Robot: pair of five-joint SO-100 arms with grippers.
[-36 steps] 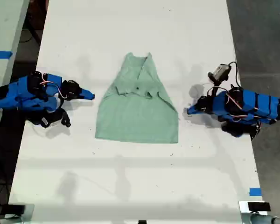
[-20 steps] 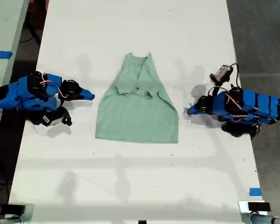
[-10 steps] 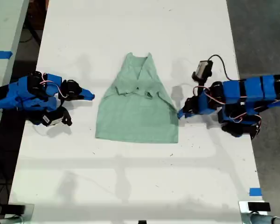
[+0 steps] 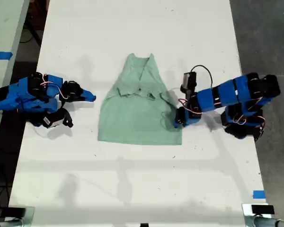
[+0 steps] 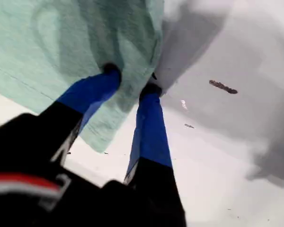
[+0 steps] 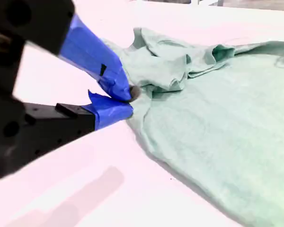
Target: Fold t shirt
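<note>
White table point(image 4: 132, 28) — t shirt point(image 4: 139, 111) flat, my first gripper point(image 4: 178, 119) astride its edge.

A robotics lab: white table point(image 4: 132, 189), blue tape marks point(image 4: 258, 194), bare concrete floor point(image 4: 265, 33).

The t shirt point(image 4: 139, 111) is soft, matt cloth with little wrinkles. The table point(image 4: 132, 189) is smooth and white. My first gripper point(image 5: 130, 81) has shiny blue plastic fingers point(image 5: 149, 127).
</note>
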